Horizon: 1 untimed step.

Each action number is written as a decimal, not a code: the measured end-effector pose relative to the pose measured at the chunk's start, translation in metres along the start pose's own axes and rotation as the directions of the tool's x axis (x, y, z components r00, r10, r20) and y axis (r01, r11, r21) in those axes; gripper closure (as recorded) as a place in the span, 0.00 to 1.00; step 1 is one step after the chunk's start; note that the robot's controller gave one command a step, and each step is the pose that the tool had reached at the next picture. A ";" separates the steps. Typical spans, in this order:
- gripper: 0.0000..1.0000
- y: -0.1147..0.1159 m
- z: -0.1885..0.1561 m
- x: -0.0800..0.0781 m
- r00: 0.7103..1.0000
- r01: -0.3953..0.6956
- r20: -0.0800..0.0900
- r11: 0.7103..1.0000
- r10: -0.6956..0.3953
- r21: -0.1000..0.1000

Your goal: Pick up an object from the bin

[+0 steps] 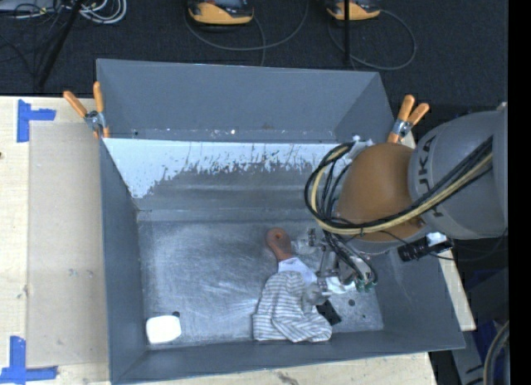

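Though the bin is wide and deep, with grey metal walls sloping down to a scuffed floor, few things lie in it. The arm, a bulky grey body, stands up and to the right of the cloth, above the bin's right wall. It has a rounded orange cover on its wrist and yellow-and-black cables looped round the cover's left side. The cloth, a crumpled rag of white with thin grey stripes, lies on the floor toward the bin's near wall. Its broad part is bunched low and one pale corner is drawn up to a point at its upper right. The gripper hangs just over that upper right corner, a cluster of metal parts and small wires pointing down, touching or nearly touching the raised cloth. Whether it is open or closed on the cloth I cannot tell, since its own parts hide its lower end. A brown rounded thing, its kind unclear, lies just above the cloth's top edge and left of the gripper. A white block with rounded corners sits well to the left of the cloth, apart from it. A small black piece lies at the cloth's right edge, below the gripper, touching the fabric or just beside it.
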State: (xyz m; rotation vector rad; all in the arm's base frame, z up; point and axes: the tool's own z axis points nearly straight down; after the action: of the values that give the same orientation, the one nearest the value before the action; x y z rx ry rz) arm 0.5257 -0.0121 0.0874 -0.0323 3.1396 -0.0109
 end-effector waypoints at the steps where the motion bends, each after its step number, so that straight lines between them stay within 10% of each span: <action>1: 0.00 0.000 0.002 0.002 1.000 0.000 -0.004 1.000 0.000 0.000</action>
State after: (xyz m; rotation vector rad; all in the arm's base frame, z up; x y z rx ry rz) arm 0.5238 -0.0121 0.0850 -0.0330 3.1439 -0.0115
